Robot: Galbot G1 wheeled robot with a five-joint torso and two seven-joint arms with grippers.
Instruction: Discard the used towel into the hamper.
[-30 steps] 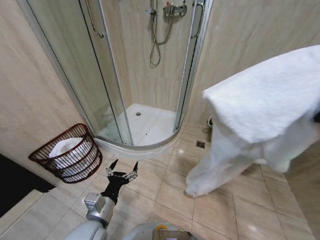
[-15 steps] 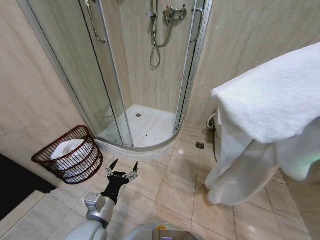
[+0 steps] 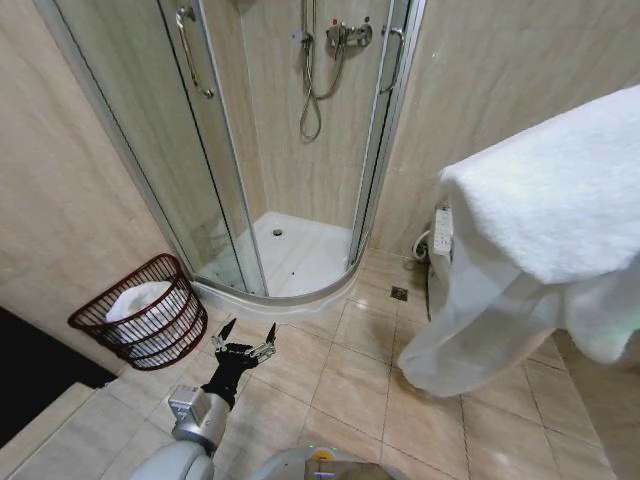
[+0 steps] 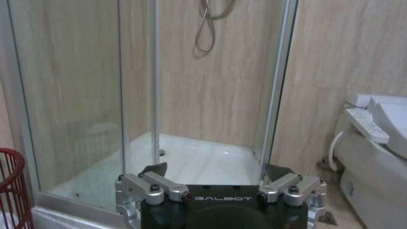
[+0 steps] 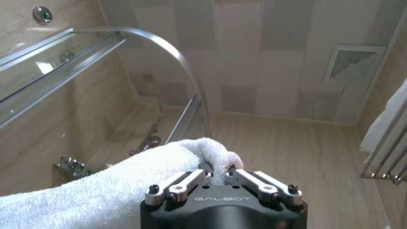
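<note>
1. Your left gripper [image 4: 216, 172] sits low and close to the wrist camera, its fingers [image 4: 154, 169] spread apart with nothing between them.
2. Ahead of it you see the glass shower enclosure [image 4: 137, 95] with its white tray [image 4: 197, 160].
3. The hamper [image 4: 13, 191] shows as red bars at one edge.
4. A white toilet [image 4: 381, 157] stands at the opposite edge.

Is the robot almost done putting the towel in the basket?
Not yet. The right gripper has pinched the white towel and holds it up high. The hamper sits on the floor by the shower, with something white already inside. The left gripper is open and low. Dropping it in remains.
</note>
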